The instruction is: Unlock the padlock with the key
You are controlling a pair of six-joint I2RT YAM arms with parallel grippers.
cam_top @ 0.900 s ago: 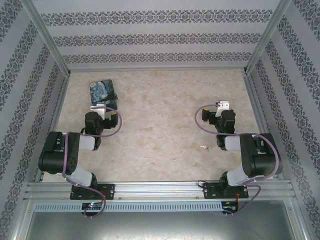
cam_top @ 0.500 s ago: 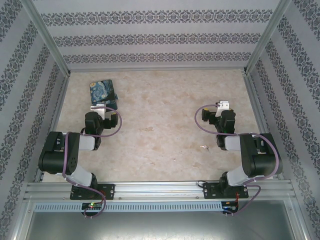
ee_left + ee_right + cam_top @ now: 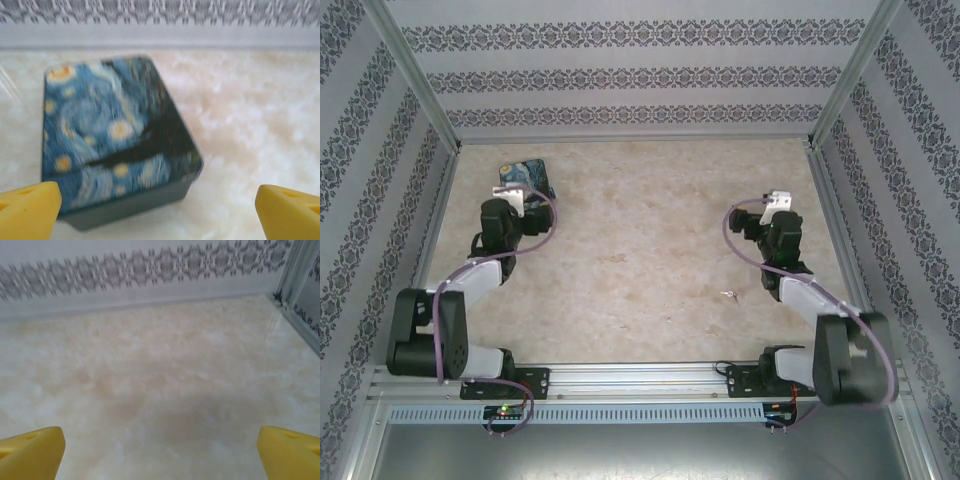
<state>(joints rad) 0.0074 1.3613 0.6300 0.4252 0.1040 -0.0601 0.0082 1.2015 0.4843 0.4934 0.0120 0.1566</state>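
The key [image 3: 728, 294] is a tiny silvery thing lying on the marbled table [image 3: 640, 240], left of my right forearm. The padlock is out of view. My left gripper [image 3: 517, 195] reaches out at the near edge of a dark tin with a blue-and-yellow starry picture [image 3: 527, 173]. In the left wrist view the tin [image 3: 110, 135] lies lid up just ahead of my left gripper [image 3: 159, 214], whose yellow fingers [image 3: 27, 210] stand wide open and empty. My right gripper [image 3: 778, 203] hangs open over bare table, and in its wrist view [image 3: 160, 455] nothing lies between the fingers [image 3: 290, 452].
Patterned walls close in the table at the back and both sides. A metal frame post [image 3: 290, 285] stands at the back right corner. The aluminium rail [image 3: 640, 378] with both arm bases runs along the near edge.
Both arms have lifted their grippers. My left gripper moved back towards the tin. My right gripper moved a little farther back and right. Key and tin stayed put.
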